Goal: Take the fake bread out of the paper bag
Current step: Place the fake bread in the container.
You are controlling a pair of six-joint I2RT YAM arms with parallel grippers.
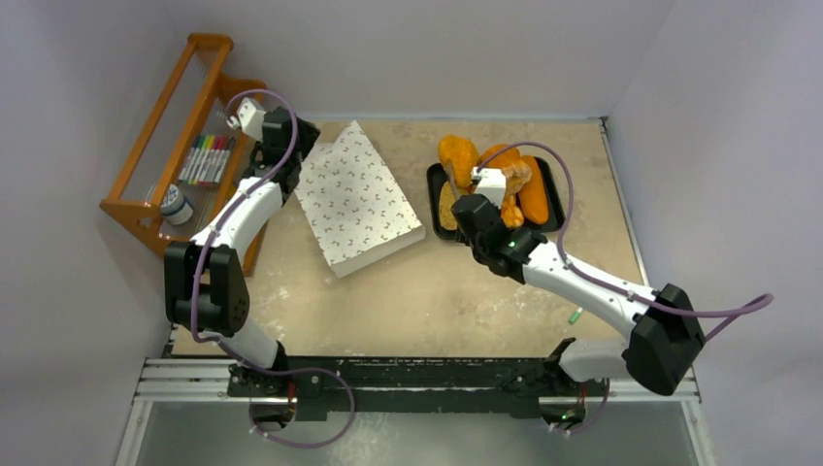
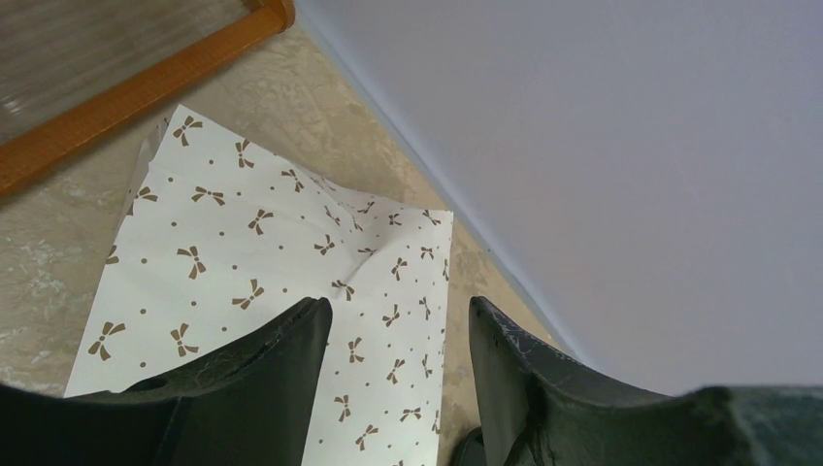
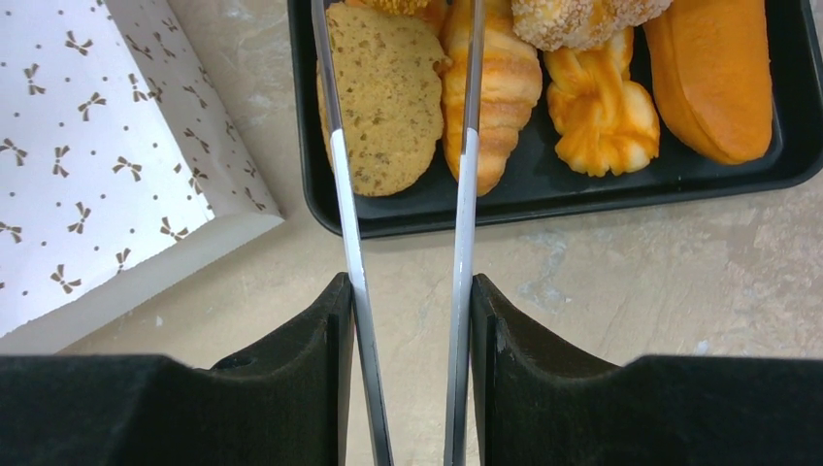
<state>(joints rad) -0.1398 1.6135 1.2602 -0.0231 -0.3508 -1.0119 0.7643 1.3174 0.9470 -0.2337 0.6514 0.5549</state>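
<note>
Your right hand [image 3: 410,282] is closed on a pair of metal tongs [image 3: 464,194]. Their two blades run out over the black tray [image 3: 543,209] and off the top of the wrist view, so you cannot see the tips or whether they pinch anything. The fake bread [image 1: 456,155] lies in that tray: a tan slice [image 3: 388,97], a croissant [image 3: 505,87], a knotted roll [image 3: 602,116] and a long loaf [image 3: 713,78] side by side. Your left hand [image 2: 400,306] has its jaws apart with nothing between them, at the far left corner of the paper bag [image 1: 359,199]. It is not touching the paper. The bag lies on the table [image 1: 437,291], just left of the tray.

This looks like a drop-off at the tray. Spread the blades only over a bare patch and lift straight up so they do not drag the slice. Check the bag for more pieces before you stop.

Only the top view shows both arms and the whole bag. Only the right wrist view shows the tongs up close. No view shows the bag's mouth or inside.
</note>
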